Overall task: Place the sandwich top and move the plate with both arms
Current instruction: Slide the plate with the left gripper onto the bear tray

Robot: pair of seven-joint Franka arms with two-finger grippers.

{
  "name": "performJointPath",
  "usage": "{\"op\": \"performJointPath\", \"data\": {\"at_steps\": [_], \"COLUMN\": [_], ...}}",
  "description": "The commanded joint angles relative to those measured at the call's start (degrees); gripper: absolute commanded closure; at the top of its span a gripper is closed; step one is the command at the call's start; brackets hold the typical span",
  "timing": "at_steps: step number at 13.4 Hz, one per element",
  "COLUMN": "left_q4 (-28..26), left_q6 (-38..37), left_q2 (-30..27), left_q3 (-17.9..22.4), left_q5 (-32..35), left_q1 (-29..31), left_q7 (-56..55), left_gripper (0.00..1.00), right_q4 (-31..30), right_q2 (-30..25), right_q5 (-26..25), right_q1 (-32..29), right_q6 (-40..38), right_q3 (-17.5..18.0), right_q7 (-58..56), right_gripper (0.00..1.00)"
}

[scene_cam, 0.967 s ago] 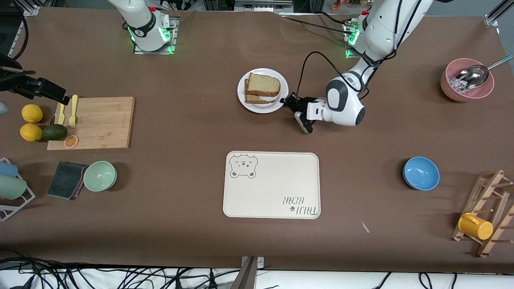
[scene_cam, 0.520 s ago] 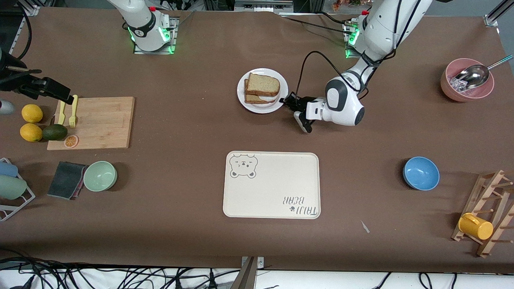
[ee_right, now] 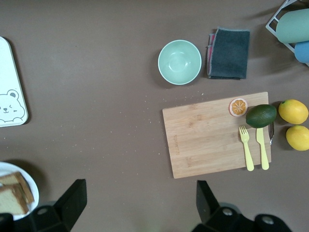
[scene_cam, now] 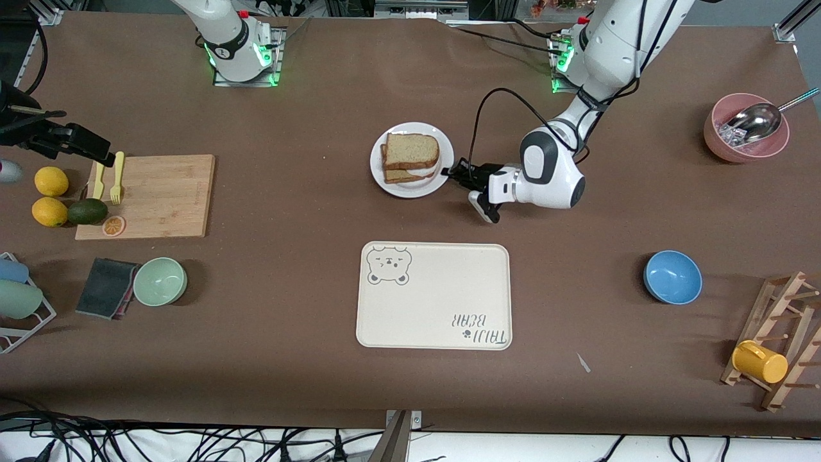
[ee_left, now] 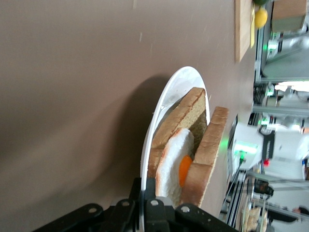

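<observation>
The sandwich top lies on a lower slice with a fried egg between them, all on the white plate. My left gripper is shut on the plate's rim at the side toward the left arm's end. In the left wrist view the gripper pinches the thin white rim of the plate, and the sandwich top sits just past the fingers. A shadow lies on the table under the plate. My right gripper hangs high over the table by the cutting board, open and empty.
The bear-print tray lies nearer to the front camera than the plate. A cutting board with fork, knife, avocado and lemons, a green bowl and a grey cloth are toward the right arm's end. A blue bowl, pink bowl and mug rack are toward the left arm's end.
The left gripper finished shutting on the plate's rim. Plate and sandwich then moved toward the front camera and slightly toward the right arm's end. The right gripper barely moved.
</observation>
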Motion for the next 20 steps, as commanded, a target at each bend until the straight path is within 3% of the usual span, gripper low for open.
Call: {"op": "performJointPath", "data": {"at_steps": [1, 6, 11, 20], "left_q4": [5.2, 16.6, 27.4, 45.0], "left_q6": [-2.3, -7.3, -7.1, -0.2], "left_q2": [-0.9, 0.7, 6.0, 24.4], "left_q3": [-0.1, 0.4, 1.4, 3.5], "left_q5": [-2.1, -1.0, -1.4, -1.6], "left_q1": [2.1, 9.0, 10.5, 9.6], "left_q7": [-6.2, -12.7, -16.3, -18.5], "left_gripper": [1.0, 1.0, 1.0, 1.0], "right_q4": [1.0, 0.9, 0.8, 0.5], "right_q2": [0.0, -0.2, -0.1, 0.4], "right_q5": [-0.4, -0.4, 0.0, 0.1], "right_q1": [0.3, 0.3, 0.3, 1.2], "right_q6": [-0.9, -1.7, -0.3, 0.6], "right_q3": [0.2, 1.1, 1.2, 1.2], "right_q7": [-0.1, 0.0, 0.2, 0.1], "right_gripper": [0.0, 0.0, 0.0, 0.0]}}
